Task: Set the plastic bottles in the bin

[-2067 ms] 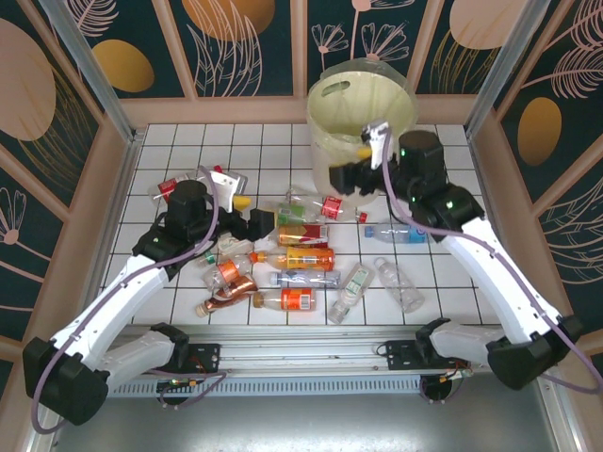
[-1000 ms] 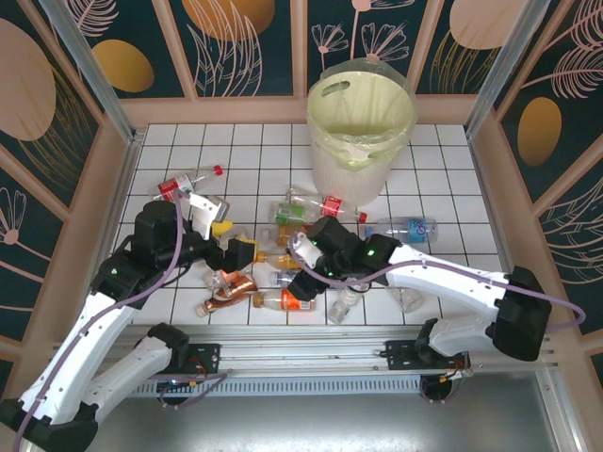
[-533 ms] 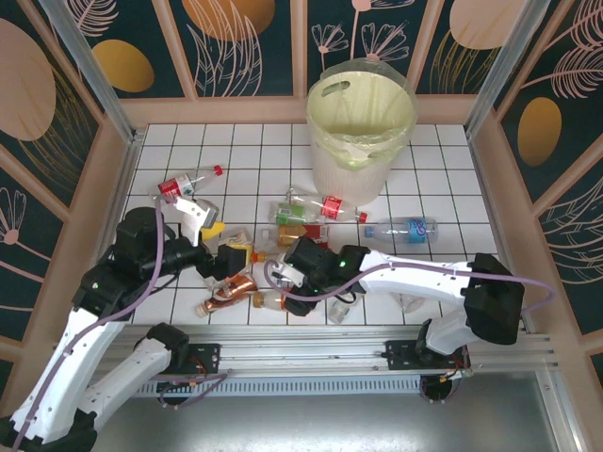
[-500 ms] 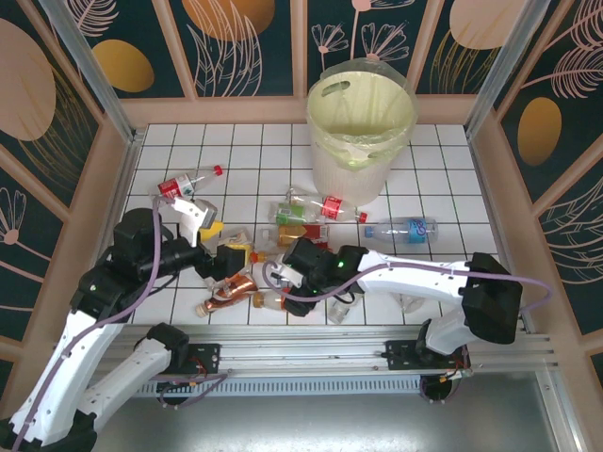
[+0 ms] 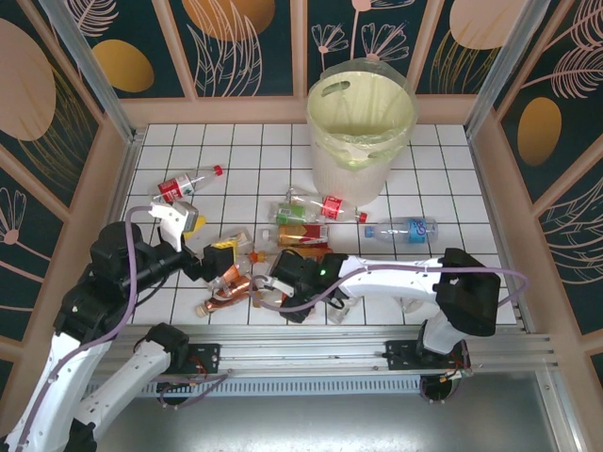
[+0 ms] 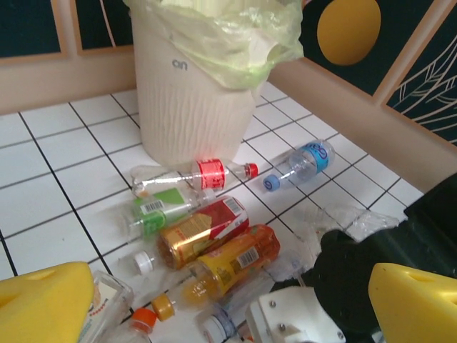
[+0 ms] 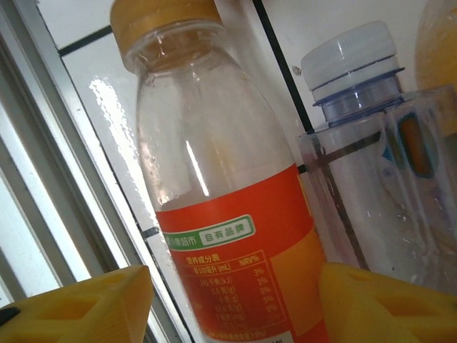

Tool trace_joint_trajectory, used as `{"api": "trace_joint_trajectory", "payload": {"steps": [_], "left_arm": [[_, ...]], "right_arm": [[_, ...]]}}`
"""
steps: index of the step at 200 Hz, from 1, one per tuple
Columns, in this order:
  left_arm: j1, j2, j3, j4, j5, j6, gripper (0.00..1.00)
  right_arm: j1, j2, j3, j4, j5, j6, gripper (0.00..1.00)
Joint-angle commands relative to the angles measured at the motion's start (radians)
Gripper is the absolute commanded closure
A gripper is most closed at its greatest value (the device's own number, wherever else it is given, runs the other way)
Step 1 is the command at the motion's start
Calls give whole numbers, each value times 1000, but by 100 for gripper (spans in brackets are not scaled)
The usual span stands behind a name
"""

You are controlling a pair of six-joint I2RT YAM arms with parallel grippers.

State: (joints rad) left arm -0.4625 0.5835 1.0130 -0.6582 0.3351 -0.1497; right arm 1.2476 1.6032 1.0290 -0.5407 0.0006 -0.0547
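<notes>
Several plastic bottles lie in a heap mid-table: an orange one (image 6: 235, 261), a red-and-gold one (image 6: 203, 229), a green-labelled one (image 6: 161, 207) and a coppery crushed one (image 5: 226, 290). Apart lie a red-labelled bottle (image 5: 188, 182) and a blue-labelled one (image 5: 403, 228). My right gripper (image 5: 283, 292) is low at the heap's near edge, open. Its yellow fingers straddle a clear orange-labelled bottle (image 7: 228, 214), with a gap at the left finger. My left gripper (image 5: 215, 237) hovers wide open and empty left of the heap. The white bin (image 5: 344, 174) stands at the back.
A clear white-capped bottle (image 7: 364, 143) lies tight against the orange-labelled one. The metal rail (image 7: 43, 179) at the table's near edge runs close beside the right gripper. The right arm's black wrist (image 6: 371, 264) is to the right of the left gripper. Wooden walls enclose the tiled table.
My right arm swung from the bin down to the heap's near edge and narrowed its jaws around the orange-labelled bottle. My left arm drew back toward the left.
</notes>
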Motion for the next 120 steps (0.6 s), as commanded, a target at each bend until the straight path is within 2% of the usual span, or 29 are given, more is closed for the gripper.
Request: {"api": "trace_joint_trajectory", "payload": {"steps": [1,120], "left_arm": [[-4,13,30,36,-24,8,1],[-4,61,2,103,18,9,2]], "right_arm": [[22,33,34,-42,53,-22,36],[45,123,61,-39,57,-33,27]]}}
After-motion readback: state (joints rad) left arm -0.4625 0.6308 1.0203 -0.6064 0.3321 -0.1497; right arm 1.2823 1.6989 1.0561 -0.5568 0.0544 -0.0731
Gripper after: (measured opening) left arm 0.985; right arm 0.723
